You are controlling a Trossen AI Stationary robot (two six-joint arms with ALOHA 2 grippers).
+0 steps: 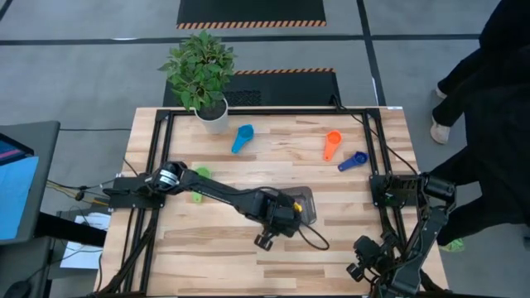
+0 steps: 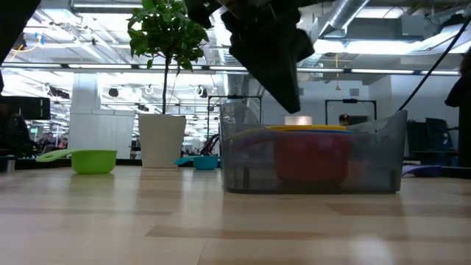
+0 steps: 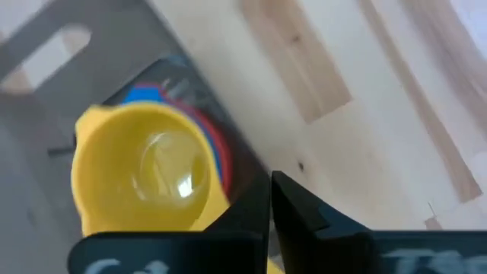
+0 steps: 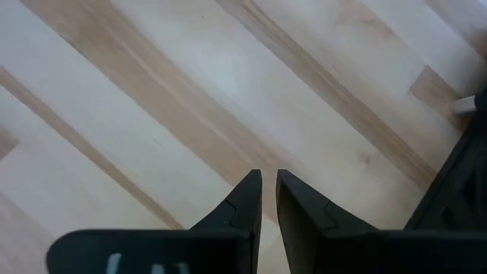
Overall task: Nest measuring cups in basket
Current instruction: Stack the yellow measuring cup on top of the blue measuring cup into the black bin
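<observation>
Grey floor (image 1: 83,74) with striped black mats (image 1: 251,12); behind, seemingly ceiling strip lights (image 2: 88,66).

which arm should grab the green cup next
Left. The left gripper is over the basket, and the green cup lies on its side of the table. The right gripper is parked at the far right edge.

Seven measuring cups show in all. Four lie loose on the counter (image 1: 248,248): one green (image 1: 199,195), one light blue (image 1: 242,137), one orange (image 1: 331,145), one dark blue (image 1: 353,161). One basket (image 2: 383,158) holds three more: yellow (image 3: 144,179), red (image 2: 313,158), blue (image 3: 141,96). One potted plant (image 1: 201,76).
</observation>
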